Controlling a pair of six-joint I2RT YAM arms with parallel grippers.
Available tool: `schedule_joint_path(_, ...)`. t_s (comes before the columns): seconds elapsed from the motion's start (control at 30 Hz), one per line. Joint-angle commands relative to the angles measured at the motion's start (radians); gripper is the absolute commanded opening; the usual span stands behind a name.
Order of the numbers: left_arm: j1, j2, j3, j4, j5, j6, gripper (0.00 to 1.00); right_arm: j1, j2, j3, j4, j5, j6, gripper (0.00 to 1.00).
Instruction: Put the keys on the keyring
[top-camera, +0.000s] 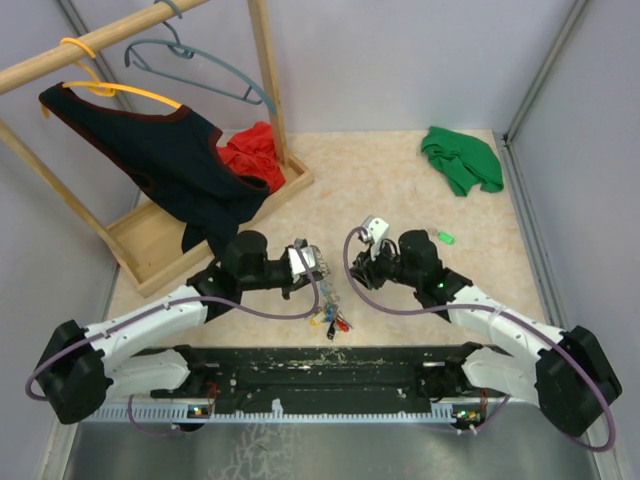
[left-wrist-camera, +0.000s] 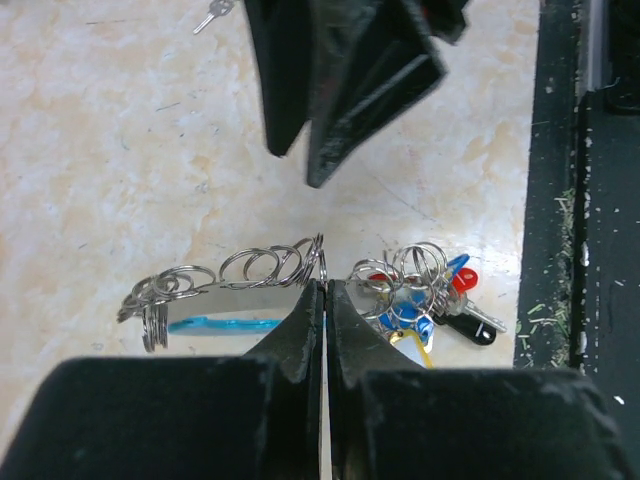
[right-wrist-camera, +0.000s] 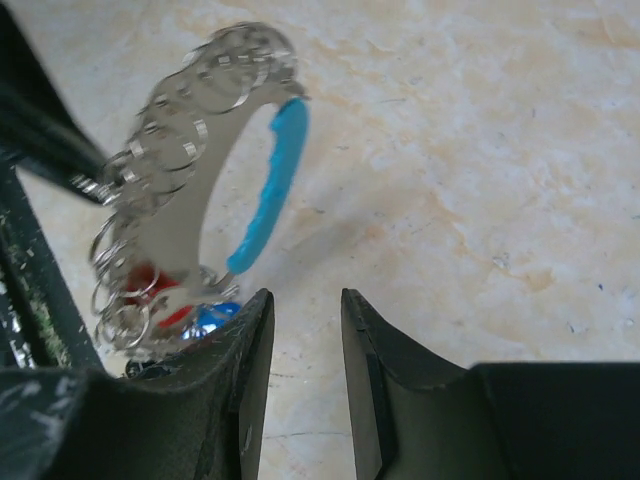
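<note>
My left gripper (left-wrist-camera: 326, 285) is shut on the keyring (left-wrist-camera: 250, 268), a loop of silvery rings with a light-blue segment (left-wrist-camera: 225, 323), held well above the table. Its cluster of blue, yellow and red tags (left-wrist-camera: 420, 295) hangs to the right. From above, the left gripper (top-camera: 305, 262) and the tags (top-camera: 330, 320) are at the table's middle. The right gripper (right-wrist-camera: 305, 300) is open and empty, right beside the keyring (right-wrist-camera: 200, 150), and its fingers (left-wrist-camera: 340, 80) point at the loop. A green-headed key (top-camera: 445, 237) lies on the table behind the right arm. A small metal key (left-wrist-camera: 212, 14) shows at the picture's top edge.
A wooden clothes rack (top-camera: 230, 215) with a dark garment (top-camera: 160, 160), a red cloth (top-camera: 255, 155) and hangers stands at the back left. A big green cloth (top-camera: 460, 160) lies at the back right. A black strip (top-camera: 330, 365) runs along the near edge.
</note>
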Motion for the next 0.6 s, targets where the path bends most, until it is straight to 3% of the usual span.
schedule_joint_path(0.0, -0.005, 0.019, 0.097, -0.144, -0.088, 0.060, 0.00, -0.004, -0.078, -0.062, 0.219, -0.223, -0.068, 0.34)
schedule_joint_path(0.23, -0.005, 0.073, 0.151, -0.193, -0.117, 0.089, 0.00, -0.004, -0.016, -0.143, 0.523, -0.486, -0.102, 0.29)
schedule_joint_path(0.57, -0.003, 0.119, 0.181, -0.189, -0.069, 0.099, 0.00, -0.004, 0.167, -0.139, 0.738, -0.554, -0.070, 0.24)
